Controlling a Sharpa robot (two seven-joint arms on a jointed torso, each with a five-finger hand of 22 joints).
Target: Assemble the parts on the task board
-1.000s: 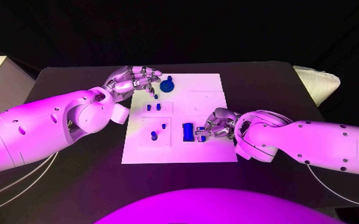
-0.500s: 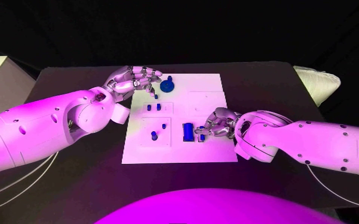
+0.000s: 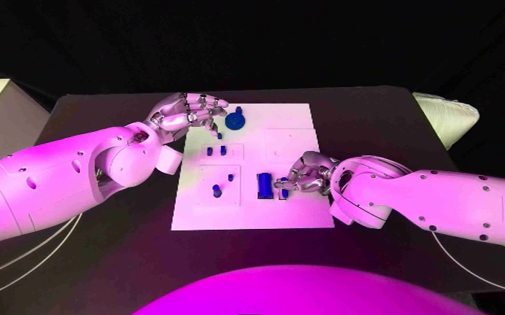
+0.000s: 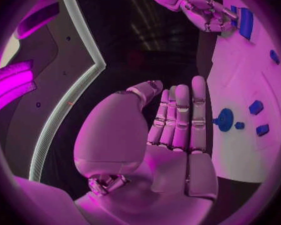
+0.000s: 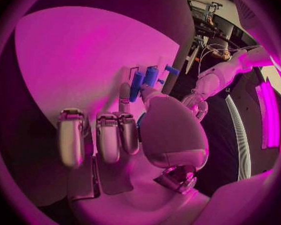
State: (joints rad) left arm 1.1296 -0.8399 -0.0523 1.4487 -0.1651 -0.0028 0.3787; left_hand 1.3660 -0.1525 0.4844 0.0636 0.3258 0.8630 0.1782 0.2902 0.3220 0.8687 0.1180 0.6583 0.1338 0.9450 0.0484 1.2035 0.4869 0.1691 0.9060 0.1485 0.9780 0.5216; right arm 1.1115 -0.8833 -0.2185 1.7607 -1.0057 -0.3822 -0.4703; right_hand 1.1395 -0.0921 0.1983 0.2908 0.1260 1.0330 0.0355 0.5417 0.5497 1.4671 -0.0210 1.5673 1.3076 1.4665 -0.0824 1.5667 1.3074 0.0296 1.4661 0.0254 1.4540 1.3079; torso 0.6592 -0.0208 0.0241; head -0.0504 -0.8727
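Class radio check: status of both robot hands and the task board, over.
Left robot hand open at white task board corner. Right robot hand touching small blue part. Nothing obstructing.

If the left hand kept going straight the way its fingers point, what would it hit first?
Probably the round blue part at the far end of the task board. The left hand points across the board's far left corner toward it, fingers together. Its height above the board is unclear.

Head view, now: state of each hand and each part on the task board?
left hand: holds nothing, fingers close together, over the board's far left corner.
right hand: fingers curled at a small blue part by the board's right edge; grip unclear.
round blue part: lying on the board, untouched.
rectangular blue part: on the board, beside the right hand.
task board: flat on the table.
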